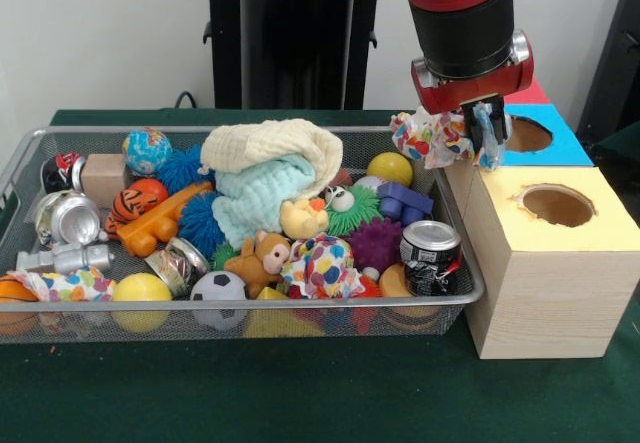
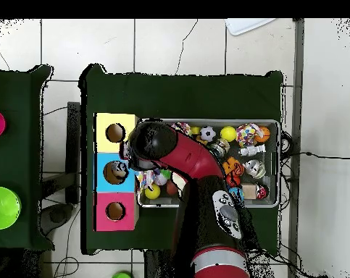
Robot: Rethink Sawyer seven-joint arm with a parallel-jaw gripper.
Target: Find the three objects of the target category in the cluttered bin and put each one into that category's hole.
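A table (image 1: 300,393) covered in dark green cloth is seen, with a pale wall behind it in the front view. In the overhead view, a tiled floor is shown around the table.

A wire mesh bin (image 1: 250,318) fills the left and middle of the front view. It is packed with toys: balls, a soccer ball (image 1: 218,287), a small globe (image 1: 147,150), spiky rubber balls, a toy tiger (image 1: 133,201), a little stuffed animal (image 1: 262,258), folded cloths (image 1: 270,178), and drink cans (image 1: 430,256).

At the right of the frame, wooden boxes with holes are lined up: a yellow-topped box (image 1: 560,218), a blue-topped box (image 1: 545,138), and a red one behind.

The gripper (image 1: 478,128) is pressed together on a crumpled plastic bag. The bag is white with bright spots of many colors. It is held up in the upper right of the frame, just beside the blue box's hole (image 1: 527,134).
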